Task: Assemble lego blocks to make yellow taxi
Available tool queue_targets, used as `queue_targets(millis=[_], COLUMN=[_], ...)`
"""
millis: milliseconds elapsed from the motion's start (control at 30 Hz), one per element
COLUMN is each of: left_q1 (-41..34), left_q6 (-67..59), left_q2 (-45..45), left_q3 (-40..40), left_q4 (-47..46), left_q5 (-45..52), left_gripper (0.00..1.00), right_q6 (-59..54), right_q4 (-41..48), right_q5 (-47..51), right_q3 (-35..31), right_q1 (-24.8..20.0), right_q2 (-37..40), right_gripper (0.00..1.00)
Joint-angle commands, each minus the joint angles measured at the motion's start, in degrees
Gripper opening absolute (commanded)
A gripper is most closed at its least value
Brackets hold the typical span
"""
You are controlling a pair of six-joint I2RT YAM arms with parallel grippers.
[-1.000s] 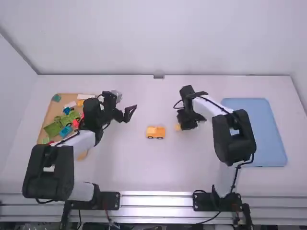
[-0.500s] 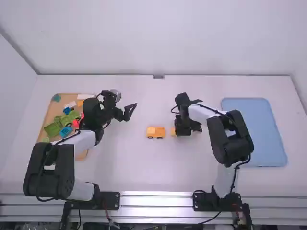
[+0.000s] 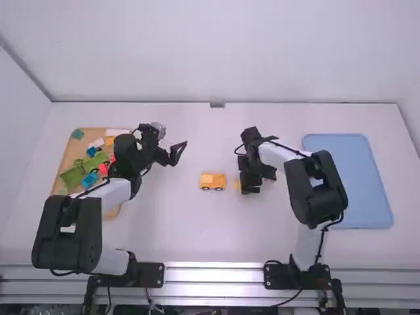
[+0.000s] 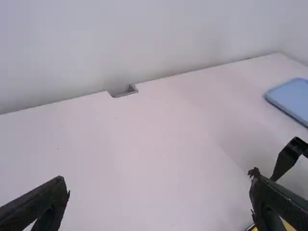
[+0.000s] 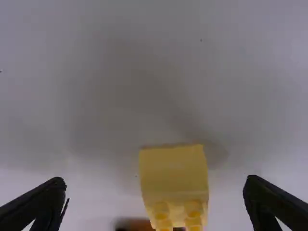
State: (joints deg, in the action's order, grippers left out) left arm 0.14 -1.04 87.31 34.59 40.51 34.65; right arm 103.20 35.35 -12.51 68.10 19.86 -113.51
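A yellow-orange car body with dark wheels [image 3: 212, 182] stands mid-table. Just right of it, partly covered by my right gripper [image 3: 245, 188], is a small yellow block [image 3: 237, 185]. In the right wrist view that yellow block [image 5: 174, 175] shows its studs at the lower end and lies between the spread fingers of my right gripper [image 5: 155, 185], with space on both sides. My left gripper [image 3: 176, 153] is held left of the car and farther from the high camera. The left wrist view has my left gripper [image 4: 159, 179] open with nothing between its fingers.
On the far left a wooden tray [image 3: 64, 161] holds green, blue, red and white blocks, partly under the left arm. A blue tray [image 3: 357, 180] lies on the right. The table's back edge meets a white wall.
My right gripper has moved left and toward the high camera, close to the car's right side. The left arm has kept still, and the car has not moved.
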Motion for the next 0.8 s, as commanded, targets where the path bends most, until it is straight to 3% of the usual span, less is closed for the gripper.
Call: queue_targets(millis=[0, 233, 400, 633, 767], left_q1=[-0.2, -0.2, -0.2, -0.2, -0.2], left_q6=[0.2, 0.2, 4.5, 10.3, 14.2], left_q2=[0.2, 0.2, 0.2, 0.2, 0.2], left_q3=[-0.2, -0.2, -0.2, -0.2, -0.2], left_q4=[-0.2, -0.4, -0.9, -5.2, -6.4], left_q5=[0.4, 0.3, -8.0, -20.7, -19.2], left_gripper=[0.99, 0.99, 0.99, 0.99, 0.99], right_q6=[-5.8, -21.3, -59.3, -89.4, -96.4], right_q4=[1.8, 11.2, 14.9, 13.2, 13.4], right_q5=[-3.4, -3.8, -0.2, 14.0, 18.2], right_q3=[2.7, 14.3, 23.4, 24.1, 23.7], right_q1=[-2.0, -5.6, -7.0, -7.2, -7.1], right_q2=[4.2, 8.7, 9.8, 9.8, 9.8], right_gripper=[0.98, 0.98, 0.98, 0.98, 0.98])
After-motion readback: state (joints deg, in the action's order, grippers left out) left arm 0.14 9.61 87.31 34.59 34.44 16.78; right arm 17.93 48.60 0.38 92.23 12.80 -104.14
